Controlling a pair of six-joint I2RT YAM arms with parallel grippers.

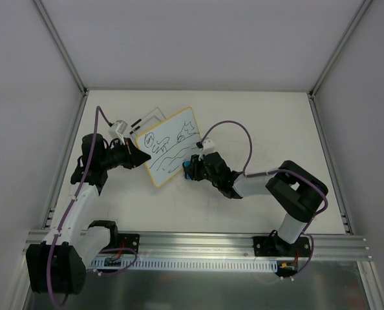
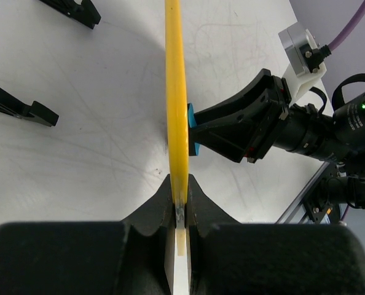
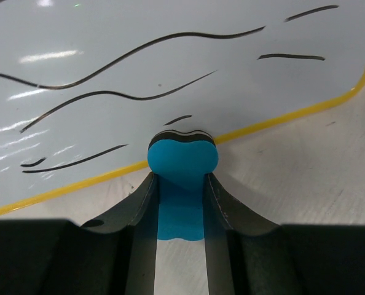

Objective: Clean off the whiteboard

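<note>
The whiteboard (image 1: pixel 170 146), white with a yellow rim and black scribbles, sits mid-table. My left gripper (image 1: pixel 142 157) is shut on its left edge. In the left wrist view the yellow rim (image 2: pixel 176 92) runs edge-on straight out of my left gripper (image 2: pixel 181 192). My right gripper (image 1: pixel 193 169) is shut on a blue eraser (image 1: pixel 188 170) at the board's near right edge. In the right wrist view the eraser (image 3: pixel 182 161) pokes out of my right gripper (image 3: pixel 181 182) and touches the whiteboard (image 3: pixel 170 55) just inside its yellow rim, below the wavy lines.
Two small black pieces (image 1: pixel 136 121) lie on the table behind the board, also seen as black pieces (image 2: pixel 23 107) in the left wrist view. A metal rail (image 1: pixel 198 242) runs along the near edge. Grey walls (image 1: pixel 24 97) close in the table on three sides.
</note>
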